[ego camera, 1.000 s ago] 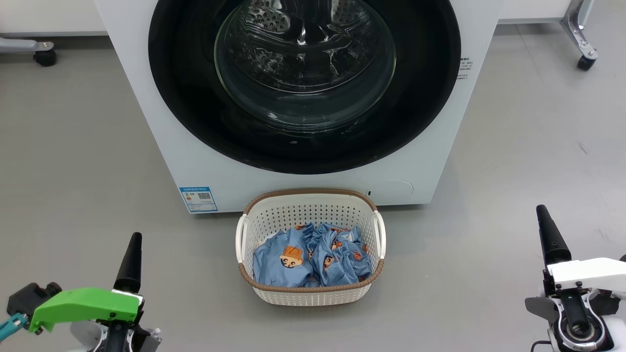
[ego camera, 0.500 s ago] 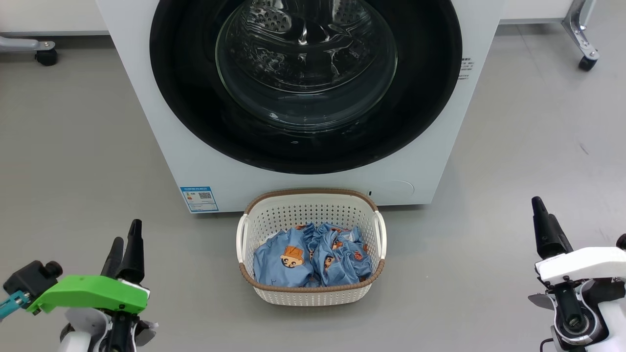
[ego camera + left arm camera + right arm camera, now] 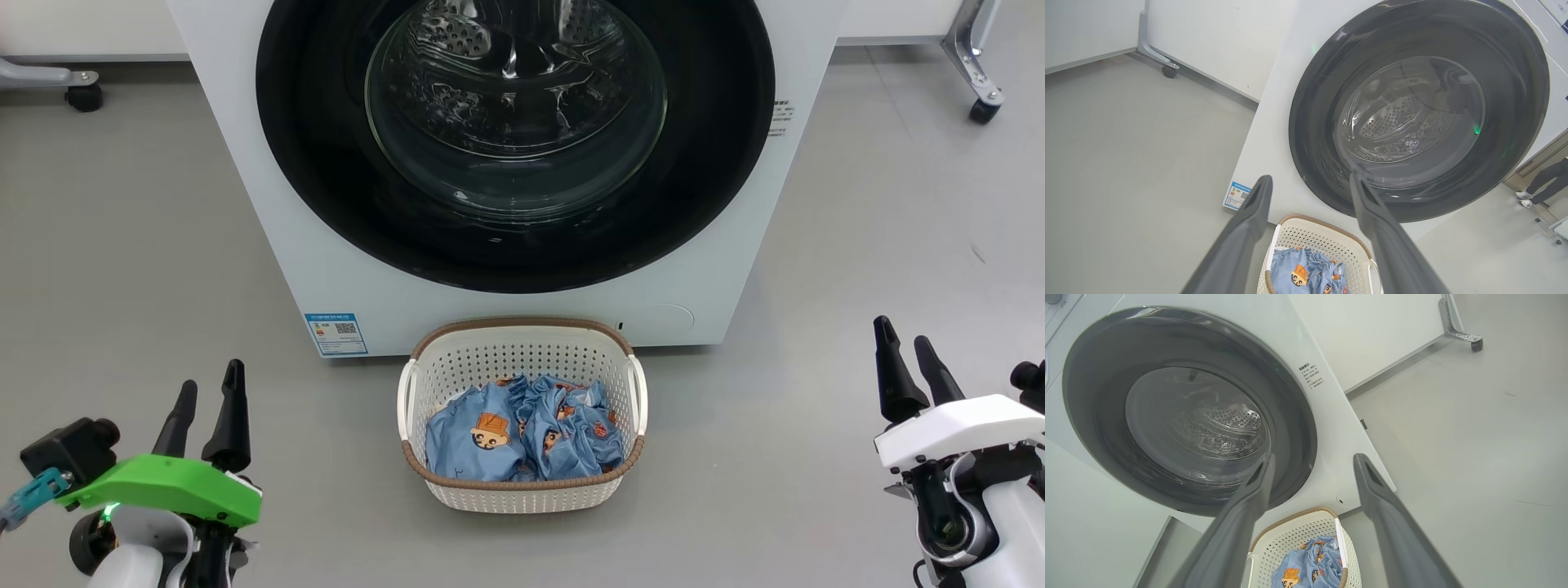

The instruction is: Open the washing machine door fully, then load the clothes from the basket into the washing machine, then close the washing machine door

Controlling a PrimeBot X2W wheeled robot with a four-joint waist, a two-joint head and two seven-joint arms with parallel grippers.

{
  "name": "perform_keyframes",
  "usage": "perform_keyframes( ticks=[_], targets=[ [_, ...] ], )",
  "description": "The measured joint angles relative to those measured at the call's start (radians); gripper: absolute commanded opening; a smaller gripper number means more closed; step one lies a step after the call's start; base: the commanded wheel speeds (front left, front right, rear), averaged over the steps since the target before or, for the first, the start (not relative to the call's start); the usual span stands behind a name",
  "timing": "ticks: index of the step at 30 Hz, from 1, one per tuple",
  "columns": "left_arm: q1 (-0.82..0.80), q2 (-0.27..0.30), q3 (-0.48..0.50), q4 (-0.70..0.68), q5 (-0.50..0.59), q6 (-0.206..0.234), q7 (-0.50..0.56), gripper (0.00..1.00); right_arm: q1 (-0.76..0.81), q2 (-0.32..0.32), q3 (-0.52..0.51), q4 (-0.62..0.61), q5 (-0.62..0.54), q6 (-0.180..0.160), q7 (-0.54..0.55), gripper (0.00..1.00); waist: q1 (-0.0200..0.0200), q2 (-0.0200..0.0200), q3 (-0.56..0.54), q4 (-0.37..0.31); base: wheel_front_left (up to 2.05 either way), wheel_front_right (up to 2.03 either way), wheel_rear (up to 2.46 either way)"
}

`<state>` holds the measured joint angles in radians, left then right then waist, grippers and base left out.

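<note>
Clothes (image 3: pixel 522 437), light blue with orange-and-brown cartoon faces, lie bunched in the basket (image 3: pixel 522 495), covering its bottom. The basket stands on the grey floor (image 3: pixel 122 245), just in front of the washing machine (image 3: pixel 245 204) and below the middle of its front.

Nearer than the basket and well out to either side hang the two pincers. The left gripper (image 3: pixel 212 372) has its dark fingers apart and holds nothing; a green cover hides its base. The right gripper (image 3: pixel 900 329) is likewise spread and bare, under a white cover.

At the machine's lower left corner sits a blue sticker (image 3: pixel 335 333) with a QR code; its writing is too small to read. A round flap (image 3: pixel 665 314) marks the lower right corner.

Above, the door (image 3: pixel 326 180) lies shut flat against the front, its top cut off by the head view. Through its glass window (image 3: pixel 514 122) the holed steel drum shows, warped by reflections. Small dark print (image 3: pixel 780 118) beside the door is unreadable.

Beyond, caster feet (image 3: pixel 84 96) stand at the wall, and the left wrist view catches a person's legs (image 3: pixel 1541 183) at its edge.
</note>
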<state>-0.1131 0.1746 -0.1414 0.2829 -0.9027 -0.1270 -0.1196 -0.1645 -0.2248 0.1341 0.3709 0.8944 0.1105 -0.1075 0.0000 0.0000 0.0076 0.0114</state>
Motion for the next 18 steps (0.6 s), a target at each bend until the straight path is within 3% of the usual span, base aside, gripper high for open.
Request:
perform_keyframes(
  ticks=[8, 18],
  targets=[
    [-0.008, 0.007, -0.011, 0.000, 0.137, 0.010, -0.028, 1.00, -0.020, -0.024, 0.033, 0.013, -0.123, -0.025, -0.032, 1.00, 0.0000, 0.0000, -0.003, 0.000, 0.00, 0.00, 0.00],
    [-0.011, 0.031, -0.025, 0.001, 0.305, 0.015, -0.060, 1.00, -0.035, -0.043, 0.067, 0.021, -0.256, -0.034, -0.068, 1.00, 0.0000, 0.0000, -0.007, -0.004, 0.00, 0.00, 0.00]
  ],
)
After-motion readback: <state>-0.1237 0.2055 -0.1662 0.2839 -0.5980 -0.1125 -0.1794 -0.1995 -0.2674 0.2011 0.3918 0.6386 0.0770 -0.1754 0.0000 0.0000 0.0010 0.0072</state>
